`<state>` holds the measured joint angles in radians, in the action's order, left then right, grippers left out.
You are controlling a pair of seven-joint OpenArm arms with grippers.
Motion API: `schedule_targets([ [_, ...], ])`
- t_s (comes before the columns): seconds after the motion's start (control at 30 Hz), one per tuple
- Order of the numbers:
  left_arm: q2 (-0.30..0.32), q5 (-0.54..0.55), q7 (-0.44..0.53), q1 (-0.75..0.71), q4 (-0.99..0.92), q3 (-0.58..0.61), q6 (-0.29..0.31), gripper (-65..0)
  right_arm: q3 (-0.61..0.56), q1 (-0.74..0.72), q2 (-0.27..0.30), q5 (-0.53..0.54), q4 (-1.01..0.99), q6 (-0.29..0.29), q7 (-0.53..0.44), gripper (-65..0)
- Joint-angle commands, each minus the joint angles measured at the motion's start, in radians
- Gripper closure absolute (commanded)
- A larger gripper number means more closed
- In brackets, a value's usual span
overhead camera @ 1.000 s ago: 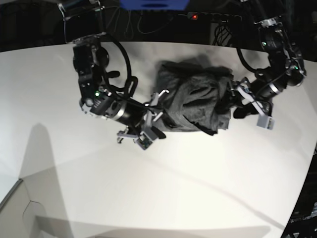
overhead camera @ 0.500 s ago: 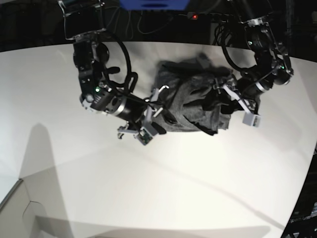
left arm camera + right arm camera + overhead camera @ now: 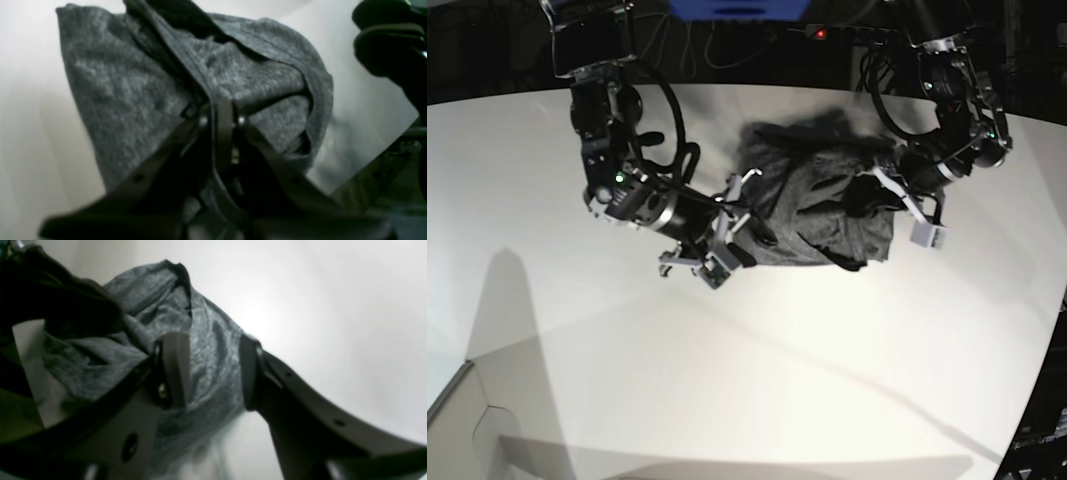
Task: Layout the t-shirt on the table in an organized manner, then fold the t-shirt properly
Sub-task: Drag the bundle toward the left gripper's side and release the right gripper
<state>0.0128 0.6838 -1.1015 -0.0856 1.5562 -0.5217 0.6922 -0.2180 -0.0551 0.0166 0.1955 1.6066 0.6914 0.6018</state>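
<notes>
T-shirt point(image 3: 812, 205) cloth lies bunched in a crumpled heap on the white bench point(image 3: 757, 370), and it sits directly between our two grippers, each at an opposite edge of the pile. Our left gripper point(image 3: 222, 121) is pressed together on a seamed hem of the shirt; in the left wrist view that band runs straight through the closed tips and the rest of the heap lies beyond them, away from the wrist. Our right gripper point(image 3: 213, 370) stands spread, its fingers point(image 3: 176, 370) apart with grey fabric showing in the gap, so the cloth lies ahead of and between them, but we cannot tell whether either pad is touching it yet. In the base view the heap's longer side runs roughly from one gripper to the other, which we judge to be the line that matters: with one edge pinched, the likely next step is for the right gripper to close on its near edge so the left one can then let go.
</notes>
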Motion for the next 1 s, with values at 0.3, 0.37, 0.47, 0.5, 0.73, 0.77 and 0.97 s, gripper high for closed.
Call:
schedule_targets([
  [0.3, 0.000, 0.027, -0.082, 0.030, 0.194, -0.124, 0.006, -0.2, -0.001, 0.004, -0.002, 0.019, 0.022, 0.007, -0.026, -25.2],
  [0.37, -0.001, 0.027, -0.099, 0.037, 0.214, -0.162, 0.006, -0.2, -0.001, 0.005, -0.002, 0.019, 0.022, 0.007, -0.026, -25.2],
  [0.47, 0.006, 0.027, -0.107, 0.056, 0.209, -0.214, 0.006, -0.2, -0.001, 0.005, -0.002, 0.019, 0.022, 0.007, -0.026, -25.2],
  [0.5, 0.009, 0.027, -0.107, 0.056, 0.208, -0.225, 0.006, -0.2, -0.001, 0.005, 0.000, 0.019, 0.022, 0.007, -0.026, -25.2],
  [0.73, 0.009, 0.027, -0.107, 0.008, 0.217, -0.278, 0.006, -0.2, -0.001, 0.014, 0.012, 0.019, 0.022, 0.007, -0.026, -25.2],
  [0.77, 0.009, 0.027, -0.107, 0.000, 0.212, -0.278, 0.006, -0.2, -0.001, 0.019, 0.012, 0.019, 0.022, 0.007, -0.026, -25.2],
  [0.97, 0.011, 0.027, -0.107, -0.012, 0.218, -0.280, 0.006, -0.2, -0.007, 0.087, 0.007, 0.020, 0.021, 0.007, -0.027, -20.6],
])
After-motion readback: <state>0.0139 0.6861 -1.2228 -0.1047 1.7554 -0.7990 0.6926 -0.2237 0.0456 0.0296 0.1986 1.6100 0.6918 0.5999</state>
